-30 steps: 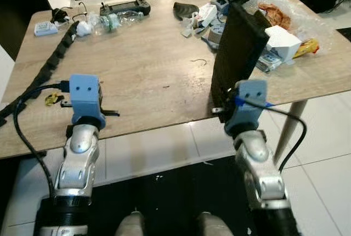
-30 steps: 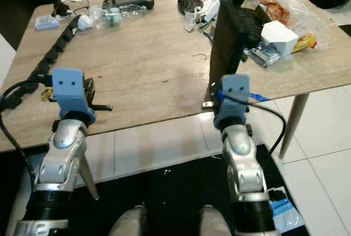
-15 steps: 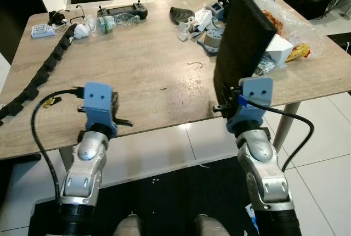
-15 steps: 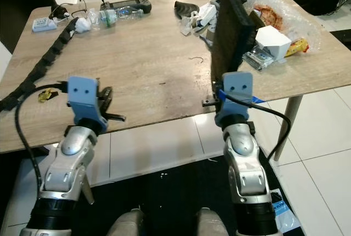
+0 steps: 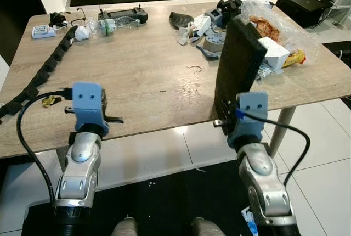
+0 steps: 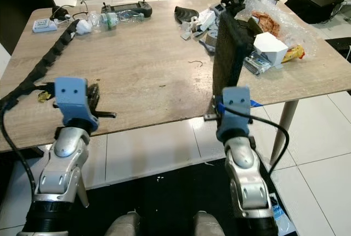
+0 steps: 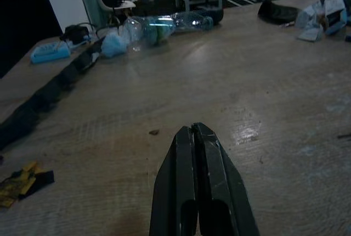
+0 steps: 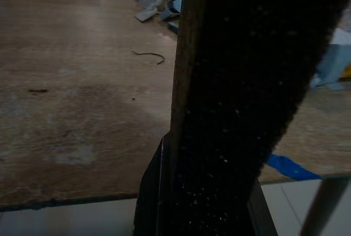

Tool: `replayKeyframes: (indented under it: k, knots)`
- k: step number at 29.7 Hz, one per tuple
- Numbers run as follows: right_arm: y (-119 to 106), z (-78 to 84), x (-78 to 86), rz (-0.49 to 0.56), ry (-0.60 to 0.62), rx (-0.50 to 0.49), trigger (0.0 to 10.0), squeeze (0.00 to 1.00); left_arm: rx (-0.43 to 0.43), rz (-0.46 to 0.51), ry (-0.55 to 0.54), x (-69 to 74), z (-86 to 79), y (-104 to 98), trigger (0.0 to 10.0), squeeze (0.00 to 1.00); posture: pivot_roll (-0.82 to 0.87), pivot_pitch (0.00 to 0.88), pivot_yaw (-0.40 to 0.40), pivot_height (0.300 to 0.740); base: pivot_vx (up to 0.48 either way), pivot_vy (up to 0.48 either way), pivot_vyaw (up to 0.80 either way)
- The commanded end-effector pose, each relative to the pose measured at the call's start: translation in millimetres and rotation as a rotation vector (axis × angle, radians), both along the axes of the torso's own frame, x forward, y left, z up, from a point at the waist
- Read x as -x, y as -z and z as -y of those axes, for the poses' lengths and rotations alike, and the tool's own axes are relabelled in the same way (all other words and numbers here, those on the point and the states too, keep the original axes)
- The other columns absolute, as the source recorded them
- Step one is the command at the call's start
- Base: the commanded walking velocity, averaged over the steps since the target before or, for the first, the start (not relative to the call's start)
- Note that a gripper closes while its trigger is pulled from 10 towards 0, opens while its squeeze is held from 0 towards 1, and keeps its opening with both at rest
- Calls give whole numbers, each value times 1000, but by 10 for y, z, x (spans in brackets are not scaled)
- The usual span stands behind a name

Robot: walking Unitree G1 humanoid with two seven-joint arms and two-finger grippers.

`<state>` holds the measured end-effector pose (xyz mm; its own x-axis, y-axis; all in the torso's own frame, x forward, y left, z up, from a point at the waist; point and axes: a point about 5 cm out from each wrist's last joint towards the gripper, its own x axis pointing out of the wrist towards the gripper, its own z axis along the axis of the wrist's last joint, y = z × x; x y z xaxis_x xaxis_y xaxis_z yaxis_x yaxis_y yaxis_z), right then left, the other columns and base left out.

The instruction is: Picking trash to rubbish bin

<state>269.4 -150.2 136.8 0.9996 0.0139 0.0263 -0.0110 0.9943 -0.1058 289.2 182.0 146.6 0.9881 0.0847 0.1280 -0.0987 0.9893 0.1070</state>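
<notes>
- Wooden desk (image 5: 148,77) on pale floor tiles (image 5: 323,159), seen from above with both silver arms raised at its near edge.
- Right pincer (image 5: 224,116) at the near edge of the desk, clamped on the lower end of a black foam slab (image 5: 239,60).
- Slab held upright, leaning slightly away, its lower end at the desk edge and its top rising in front of the clutter behind.
- In the right wrist view, black fingers (image 8: 151,192) pressed against both faces of the dark, speckled slab, with a strip of blue tape (image 8: 288,166) just past it at the desk edge.
- Left pincer (image 7: 197,184) closed and holding nothing, fingertips pressed together, hovering low over bare wood near the front left of the desk.
- Clear plastic bottle (image 5: 118,23) lying on its side at the far edge, next to a black remote controller (image 5: 122,13) and a crumpled white wad (image 5: 83,31).
- Black segmented cable chain (image 5: 41,77) running from the far left corner down toward the near left edge; small yellow-and-black scrap (image 5: 51,101) beside its lower end.
- White charger block (image 5: 43,31) at the far left corner.
- Heap of rubbish at the far right: roll of tape (image 5: 214,41), scraps of paper (image 5: 197,27), white carton (image 5: 276,54), yellow wrapper (image 5: 295,57), crinkled clear plastic bag (image 5: 274,24).
- Thin curl of wire (image 5: 193,68) alone on the bare middle of the desk.
- Black bag (image 5: 301,5) on the floor beyond the far right corner.
</notes>
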Motion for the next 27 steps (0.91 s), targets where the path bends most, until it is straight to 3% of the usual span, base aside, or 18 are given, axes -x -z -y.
replayKeyframes:
  k: [1,8,14,27]
  knots:
    - [13,56,29,-21,28,0,10000,0,7,-21,-13,28,-10,58,10000,0,-36,32,-14,740,0,0,0]
    - [-33,50,17,-3,16,-14,10000,0,18,-13,30,74,34,46,10000,0,-32,43,-20,740,0,0,0]
    - [-79,18,18,30,-10,-52,10000,0,56,25,92,133,125,-1,10000,0,-18,34,-20,740,0,0,-424]
    - [-58,-74,45,18,-61,-95,10000,0,39,27,132,163,158,-24,10000,0,-11,38,-21,740,0,0,-494]
